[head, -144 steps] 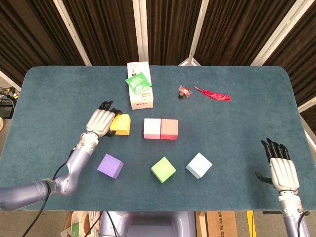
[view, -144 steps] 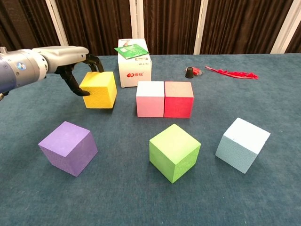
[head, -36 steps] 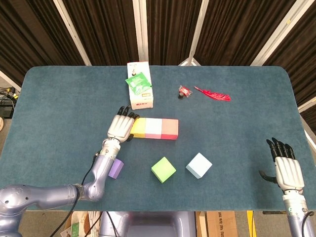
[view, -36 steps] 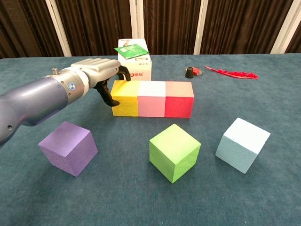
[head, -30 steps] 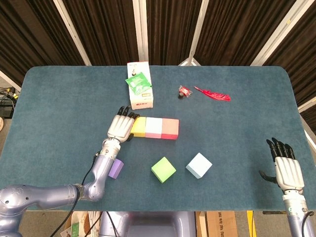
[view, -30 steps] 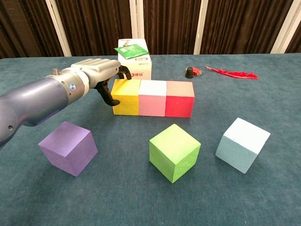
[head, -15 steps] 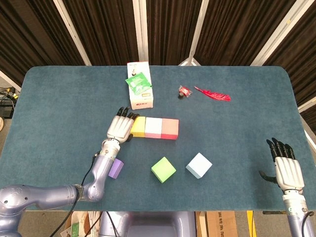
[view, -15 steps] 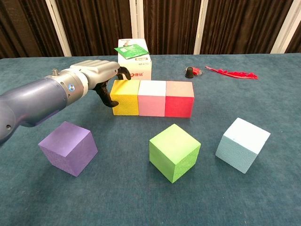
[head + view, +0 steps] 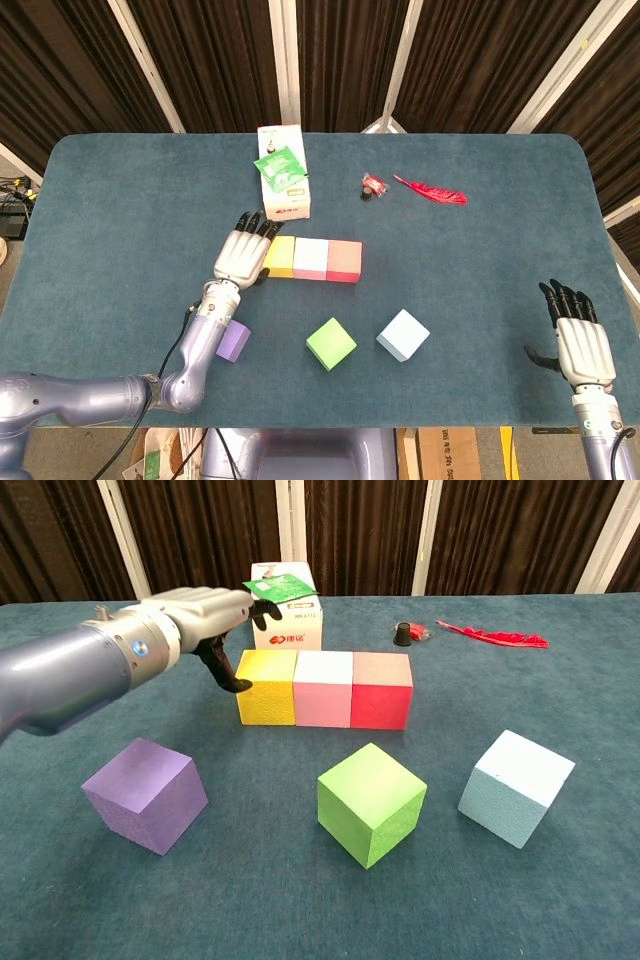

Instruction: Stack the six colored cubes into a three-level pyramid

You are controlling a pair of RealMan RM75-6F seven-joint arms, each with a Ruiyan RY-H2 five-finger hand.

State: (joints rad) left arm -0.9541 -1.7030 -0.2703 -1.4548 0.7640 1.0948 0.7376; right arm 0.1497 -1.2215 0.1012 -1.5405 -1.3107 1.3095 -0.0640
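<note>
Light is even and bright in both views, prob. from overhead lamps. Shadows are soft and short, e.g. a faint one under the lime-green foam cube (image 9: 371, 802) and the pale-blue foam cube (image 9: 517, 786). No strong glare; only a mild sheen on the silver metal left forearm (image 9: 60, 675). Dark brown curtains (image 9: 210, 60) behind stay dim. Head view bends straight lines a bit at edges. Focus is sharp, no motion blur.

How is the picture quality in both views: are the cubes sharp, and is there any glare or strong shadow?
Head view: even light, no glare, the yellow foam cube small but sharp. Chest view: the lime-green foam cube crisp, with only a soft shadow; the left hand looks enlarged near the camera, yet unblurred.
</note>
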